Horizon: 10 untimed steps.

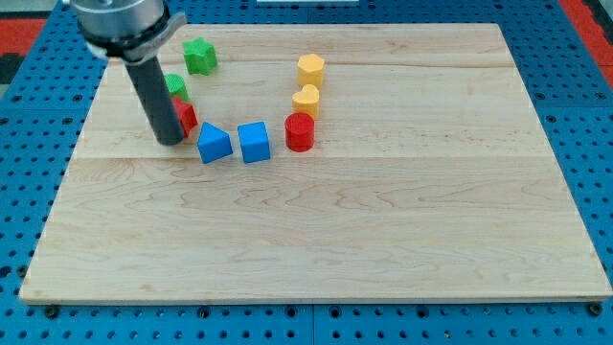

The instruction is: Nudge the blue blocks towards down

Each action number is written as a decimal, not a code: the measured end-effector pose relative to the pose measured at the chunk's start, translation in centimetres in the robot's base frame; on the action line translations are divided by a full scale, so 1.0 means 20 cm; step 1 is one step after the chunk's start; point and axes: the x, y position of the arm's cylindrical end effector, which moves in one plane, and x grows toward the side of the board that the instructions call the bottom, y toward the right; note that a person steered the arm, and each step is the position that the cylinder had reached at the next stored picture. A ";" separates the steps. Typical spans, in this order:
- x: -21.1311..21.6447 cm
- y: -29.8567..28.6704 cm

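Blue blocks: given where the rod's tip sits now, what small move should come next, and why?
Probably slide my tip toward the view's top and right, to get above the blue triangular block and blue cube. The tip now sits at their left, level with them, against the red block. Pushing from here would send them sideways, not toward the view's bottom.

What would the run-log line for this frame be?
tip left of blue blocks, by red block | blue wedge, blue cube adjacent | not yet nudged

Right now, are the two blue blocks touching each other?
Apart. The camera view shows a thin strip of wooden board between the blue triangular block and the blue cube.
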 end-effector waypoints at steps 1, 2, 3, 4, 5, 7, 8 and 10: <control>-0.01 0.21; 0.14 0.32; 0.18 0.47; 0.18 0.34; 0.04 0.39; 0.08 0.52; 0.21 0.52; 0.30 0.55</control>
